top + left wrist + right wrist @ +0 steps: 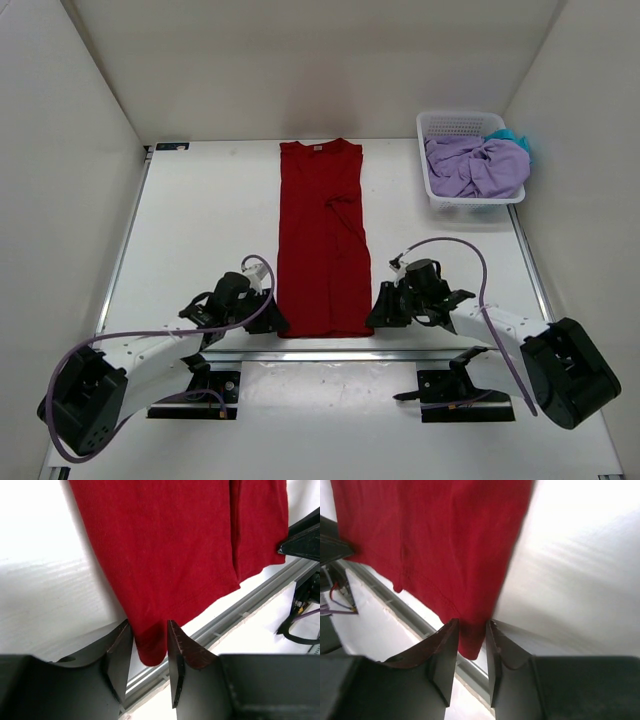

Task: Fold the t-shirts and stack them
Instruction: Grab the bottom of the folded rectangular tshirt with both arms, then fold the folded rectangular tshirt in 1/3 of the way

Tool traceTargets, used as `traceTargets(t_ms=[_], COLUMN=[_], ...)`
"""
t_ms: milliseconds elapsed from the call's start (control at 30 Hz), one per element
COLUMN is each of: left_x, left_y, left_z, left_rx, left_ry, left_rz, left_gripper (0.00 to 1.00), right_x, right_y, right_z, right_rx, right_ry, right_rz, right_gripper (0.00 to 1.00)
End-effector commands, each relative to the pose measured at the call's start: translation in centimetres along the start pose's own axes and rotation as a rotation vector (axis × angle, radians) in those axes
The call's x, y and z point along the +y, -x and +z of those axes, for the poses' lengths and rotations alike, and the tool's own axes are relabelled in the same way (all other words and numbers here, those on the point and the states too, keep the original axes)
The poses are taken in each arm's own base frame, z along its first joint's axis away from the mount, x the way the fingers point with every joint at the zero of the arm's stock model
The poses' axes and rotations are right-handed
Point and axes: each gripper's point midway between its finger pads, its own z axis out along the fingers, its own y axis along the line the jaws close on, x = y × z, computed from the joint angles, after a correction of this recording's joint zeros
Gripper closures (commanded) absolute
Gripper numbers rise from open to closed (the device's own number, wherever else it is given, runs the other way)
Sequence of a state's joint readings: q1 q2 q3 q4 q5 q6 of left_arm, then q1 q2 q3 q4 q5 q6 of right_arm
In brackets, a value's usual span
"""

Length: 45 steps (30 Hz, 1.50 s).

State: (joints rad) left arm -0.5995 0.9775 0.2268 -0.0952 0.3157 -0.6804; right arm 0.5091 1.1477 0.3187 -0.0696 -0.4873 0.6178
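Note:
The red t-shirt (320, 240) lies flat on the table as a long narrow strip, collar at the far end. My left gripper (272, 322) is at its near left corner and my right gripper (378, 315) is at its near right corner. In the left wrist view the jaws of the left gripper (149, 630) are nearly closed with the red hem corner (150, 647) pinched between them. In the right wrist view the right gripper (471, 625) holds the other red corner (470, 642) the same way. The lavender t-shirt (475, 165) and the teal t-shirt (515, 137) lie crumpled in the basket.
A white mesh basket (455, 122) stands at the far right of the table. A metal rail (330, 352) runs along the table's near edge, just in front of the shirt's hem. White walls enclose the left, back and right sides.

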Motion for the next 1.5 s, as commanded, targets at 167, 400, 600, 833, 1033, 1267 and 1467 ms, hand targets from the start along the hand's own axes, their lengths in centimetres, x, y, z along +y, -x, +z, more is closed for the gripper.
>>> traceTargets(t_ms=[167,400,600,833,1033,1267,1467], left_x=[1.1,1.3,-2.6,-3.8,-3.2,-1.2,-0.4], left_y=[-3.4,-4.8,-0.4,9.8,19.0,26.6,30.0], left_z=[-0.2,-0.7,-3.2,-2.7,-0.3,1.9,5.0], left_rx=[0.111,0.161,0.059,-0.16,-0.291,-0.371,-0.345], left_ry=[0.033,0.048,-0.038,0.007,0.083,0.138,0.155], left_rz=[-0.032,-0.02,-0.04,-0.05,-0.102,-0.17,-0.161], left_gripper=[0.7,0.98,1.0,1.0,1.0,1.0,1.0], right_x=[-1.3,-0.8,2.5,4.7,3.4,1.5,-0.7], right_y=[-3.1,-3.6,-1.1,11.6,21.4,29.1,32.1], right_z=[-0.1,-0.3,-2.1,-4.3,-3.4,-0.7,2.1], right_rx=[0.052,0.053,0.011,-0.222,-0.309,-0.331,-0.285], right_ry=[-0.034,-0.041,-0.002,0.013,-0.026,-0.01,-0.042], right_rz=[0.045,0.035,-0.012,-0.114,-0.127,-0.082,-0.077], right_gripper=[0.74,1.0,1.0,1.0,1.0,1.0,1.0])
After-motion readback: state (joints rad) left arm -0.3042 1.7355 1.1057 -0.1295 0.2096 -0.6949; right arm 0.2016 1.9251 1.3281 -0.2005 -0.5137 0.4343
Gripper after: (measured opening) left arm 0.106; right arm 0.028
